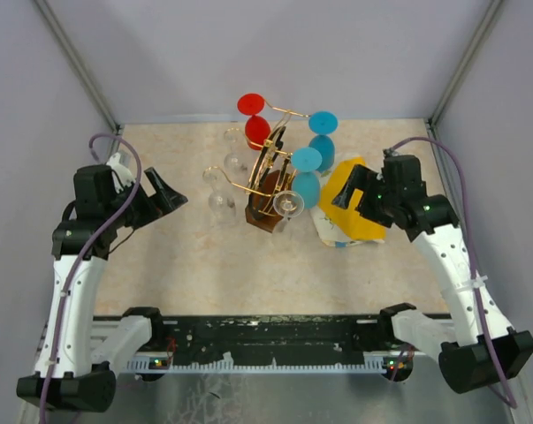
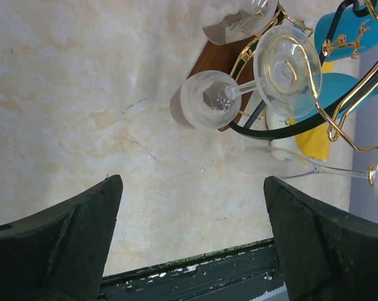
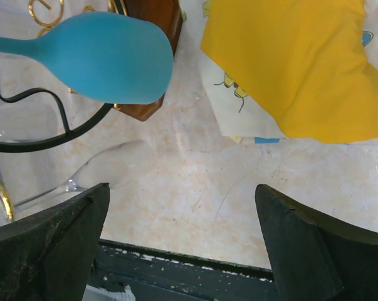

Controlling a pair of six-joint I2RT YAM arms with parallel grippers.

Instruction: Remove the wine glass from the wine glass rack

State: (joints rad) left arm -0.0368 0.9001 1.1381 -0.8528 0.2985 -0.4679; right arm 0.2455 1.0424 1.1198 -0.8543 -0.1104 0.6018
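The wine glass rack (image 1: 268,172) is a gold wire stand on a dark brown wooden base (image 1: 262,215) at mid-table. Red (image 1: 255,121), blue (image 1: 307,177) and clear wine glasses (image 1: 289,203) hang upside down on its arms. My left gripper (image 1: 167,196) is open and empty, left of the rack and apart from it. In the left wrist view (image 2: 192,241) a clear glass (image 2: 209,100) hangs ahead by the base (image 2: 221,58). My right gripper (image 1: 347,191) is open and empty to the rack's right. In the right wrist view (image 3: 182,244) a blue glass bowl (image 3: 110,58) is ahead left.
A yellow and white cloth (image 1: 353,216) lies right of the rack, under my right gripper; it also shows in the right wrist view (image 3: 301,63). More clear glasses (image 1: 218,190) hang on the rack's left side. The table's dark front edge (image 1: 275,331) lies near the arm bases.
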